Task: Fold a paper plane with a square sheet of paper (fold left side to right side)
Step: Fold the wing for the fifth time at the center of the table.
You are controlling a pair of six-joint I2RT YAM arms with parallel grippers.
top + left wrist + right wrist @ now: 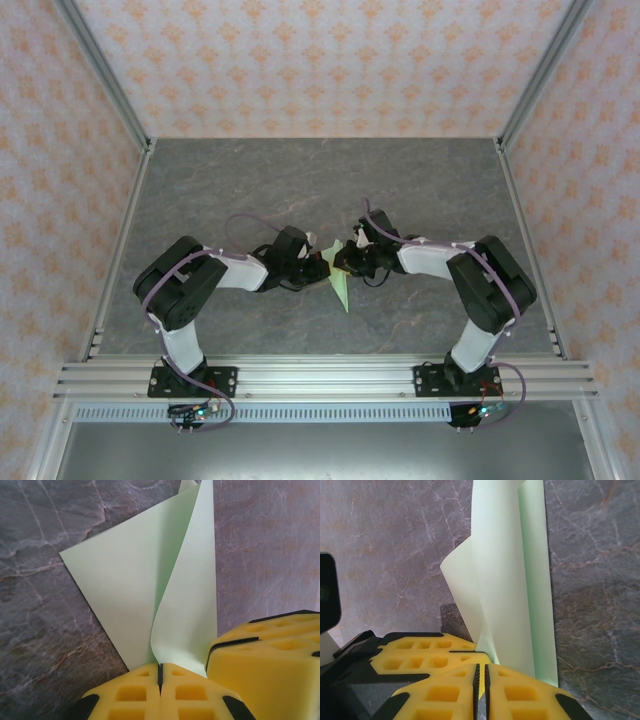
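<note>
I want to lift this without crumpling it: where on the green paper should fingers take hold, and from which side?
Take the paper by its raised flap, at the end where the left fingers and right fingers pinch it. Come in low along the table: that flap stands up, with both faces free.

The paper plane runs past the top edge in both wrist views.

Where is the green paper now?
In the top view the green paper is near the middle of the table, pinched by the left gripper and the right gripper.
</note>
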